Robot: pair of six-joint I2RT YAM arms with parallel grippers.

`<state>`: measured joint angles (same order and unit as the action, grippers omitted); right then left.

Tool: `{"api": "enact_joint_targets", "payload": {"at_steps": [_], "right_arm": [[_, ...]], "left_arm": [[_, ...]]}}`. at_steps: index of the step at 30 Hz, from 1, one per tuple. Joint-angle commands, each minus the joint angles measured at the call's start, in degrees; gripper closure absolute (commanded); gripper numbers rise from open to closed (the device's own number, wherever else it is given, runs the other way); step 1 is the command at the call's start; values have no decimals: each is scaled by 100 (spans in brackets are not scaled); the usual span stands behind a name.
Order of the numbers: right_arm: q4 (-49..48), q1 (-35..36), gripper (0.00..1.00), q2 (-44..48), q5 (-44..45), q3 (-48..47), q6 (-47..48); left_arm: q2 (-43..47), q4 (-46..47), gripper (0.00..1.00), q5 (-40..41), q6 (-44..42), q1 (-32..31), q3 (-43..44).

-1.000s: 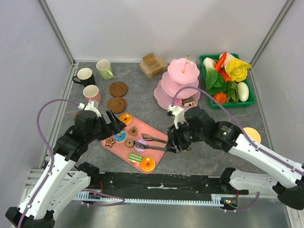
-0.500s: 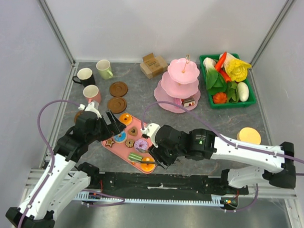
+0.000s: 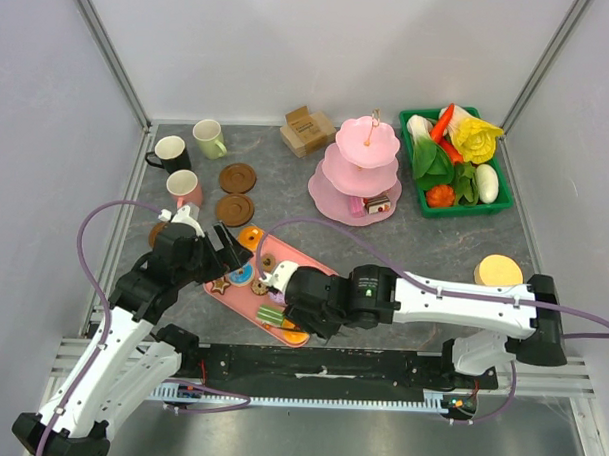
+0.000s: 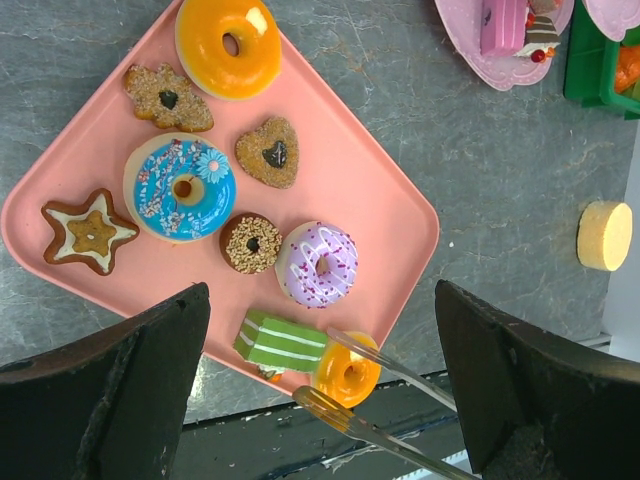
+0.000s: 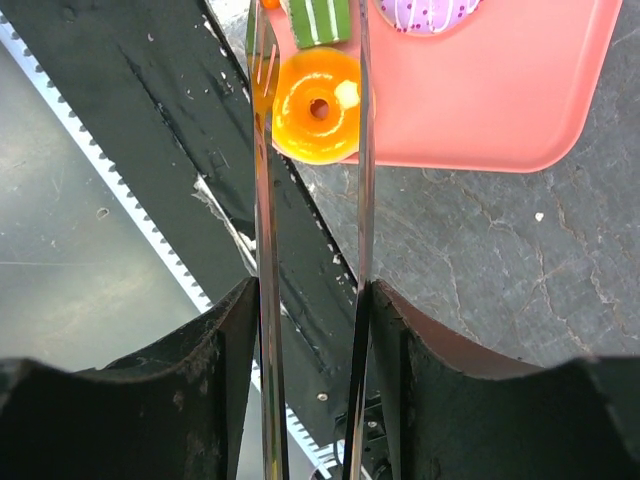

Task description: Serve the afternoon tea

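Slender metal tongs (image 5: 262,200), pinched in the right gripper (image 5: 312,335), straddle a glossy orange ring donut (image 5: 318,105) at the smooth pink tray (image 5: 500,90)'s near corner — the left gripper (image 4: 320,365) gapes wide, holding nothing.

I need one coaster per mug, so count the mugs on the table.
3, in the far-left corner: black mug at the left edge, pale green mug farthest back, pink mug in front of both. None appears hidden.
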<state>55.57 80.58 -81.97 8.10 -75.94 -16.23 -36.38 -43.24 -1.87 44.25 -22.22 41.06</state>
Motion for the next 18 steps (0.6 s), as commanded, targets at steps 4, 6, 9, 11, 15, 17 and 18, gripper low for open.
{"api": "enact_joint_targets", "payload": {"at_steps": [4, 6, 9, 11, 15, 17, 18], "right_arm": [[50, 134, 47, -345, 315, -535, 234], [50, 169, 47, -424, 324, -597, 269], [129, 204, 47, -565, 359, -676, 304], [164, 222, 48, -635, 420, -711, 313], [191, 231, 48, -697, 604, -711, 357], [191, 231, 49, -741, 702, -720, 366], [182, 231, 49, -793, 711, -712, 375]], "left_arm": [[8, 70, 1, -68, 49, 7, -10], [26, 53, 1, -42, 40, 16, -1], [35, 44, 1, -24, 31, 16, -1], [35, 44, 1, -24, 22, 16, 8], [8, 53, 1, 2, 22, 7, 7], [-27, 53, 1, 20, 5, 7, 25], [-44, 53, 1, 2, -4, 16, 34]]}}
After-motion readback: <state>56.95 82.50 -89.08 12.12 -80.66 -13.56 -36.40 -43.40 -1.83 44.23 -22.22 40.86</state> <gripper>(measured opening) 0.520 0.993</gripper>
